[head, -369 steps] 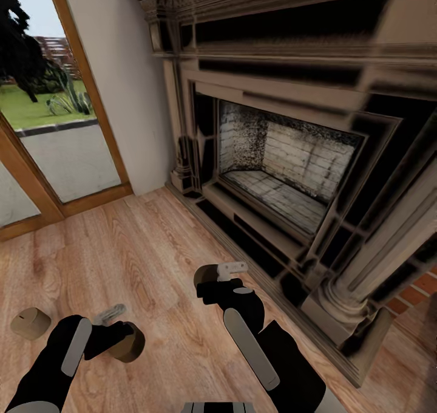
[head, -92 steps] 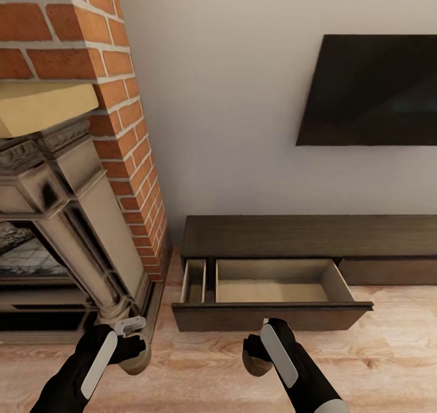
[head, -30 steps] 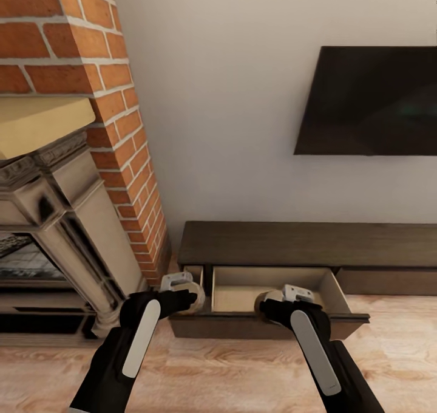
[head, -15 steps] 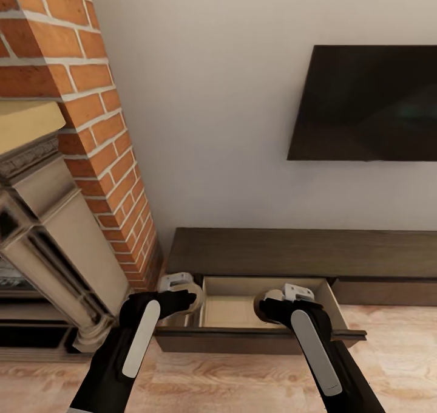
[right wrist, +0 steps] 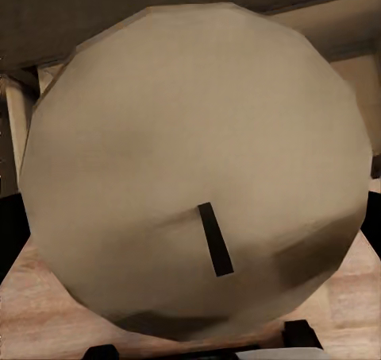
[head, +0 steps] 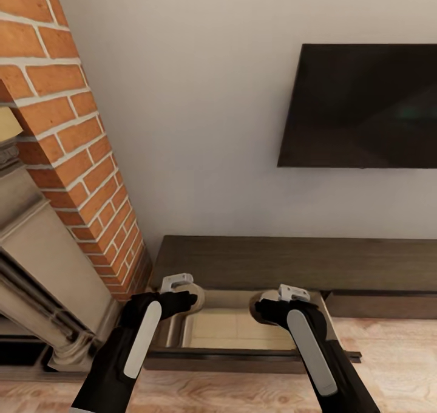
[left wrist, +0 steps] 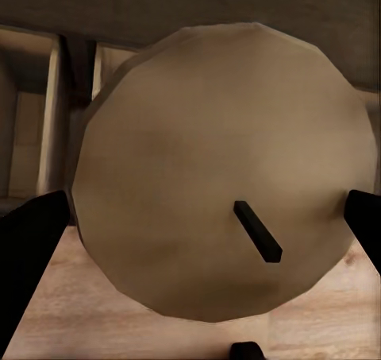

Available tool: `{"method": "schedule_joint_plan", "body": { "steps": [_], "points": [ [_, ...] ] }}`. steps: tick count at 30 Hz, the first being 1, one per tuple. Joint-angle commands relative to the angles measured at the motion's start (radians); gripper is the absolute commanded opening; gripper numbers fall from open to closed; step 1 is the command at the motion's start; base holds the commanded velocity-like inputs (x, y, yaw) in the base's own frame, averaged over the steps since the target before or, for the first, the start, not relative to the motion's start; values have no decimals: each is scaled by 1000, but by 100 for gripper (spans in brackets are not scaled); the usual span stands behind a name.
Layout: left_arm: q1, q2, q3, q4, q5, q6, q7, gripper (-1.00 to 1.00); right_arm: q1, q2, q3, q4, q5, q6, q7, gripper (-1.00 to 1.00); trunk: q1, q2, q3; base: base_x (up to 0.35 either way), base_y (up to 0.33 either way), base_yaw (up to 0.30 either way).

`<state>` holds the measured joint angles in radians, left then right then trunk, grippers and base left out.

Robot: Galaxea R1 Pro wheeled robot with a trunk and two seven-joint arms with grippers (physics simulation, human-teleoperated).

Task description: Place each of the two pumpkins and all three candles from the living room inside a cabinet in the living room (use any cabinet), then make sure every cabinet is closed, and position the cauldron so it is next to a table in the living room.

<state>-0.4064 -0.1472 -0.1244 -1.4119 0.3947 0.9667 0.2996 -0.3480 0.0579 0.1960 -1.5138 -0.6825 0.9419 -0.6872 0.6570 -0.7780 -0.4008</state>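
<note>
The left hand (head: pixel 182 289) is clamped on a squat beige candle (left wrist: pixel 222 169) above the narrow left compartment of the long dark-brown wood cabinet (head: pixel 291 261). The right hand (head: pixel 280 303) grips a second squat beige candle (right wrist: pixel 198 169) over the wide, pale-beige open drawer (head: pixel 237 331). Each hand should probably lower past the drawer walls before letting go, so neither candle bounces out.

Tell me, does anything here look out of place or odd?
Only that the cabinet has a drawer pulled open. The left tool and right tool each hold a beige candle above it. Nothing looks spilled or damaged.
</note>
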Motion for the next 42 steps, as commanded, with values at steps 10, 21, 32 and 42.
{"method": "schedule_joint_plan", "body": {
  "steps": [10, 21, 32, 42],
  "points": [
    [0, -9, -3, 81, 3, -91, 92, -100, -104, 101, 16, 216, 7, -15, 2, -100, 0, 0, 0, 12, -12, 0],
    [-15, -27, -13, 246, 1, -280, 140, -100, -171, 107, 28, 388, 8, -120, 6, -100, 0, 0, 0, 0, 0, 0],
    [-18, -27, -36, 287, 3, -318, 139, -100, -190, 93, 80, 444, 12, -205, 9, -100, 0, 0, 0, 40, -54, 0],
    [-22, -27, -53, 302, 2, -294, 140, -100, -191, 92, 80, 451, 12, -218, 9, -100, 0, 0, 0, 140, -109, 0]
  ]
}}
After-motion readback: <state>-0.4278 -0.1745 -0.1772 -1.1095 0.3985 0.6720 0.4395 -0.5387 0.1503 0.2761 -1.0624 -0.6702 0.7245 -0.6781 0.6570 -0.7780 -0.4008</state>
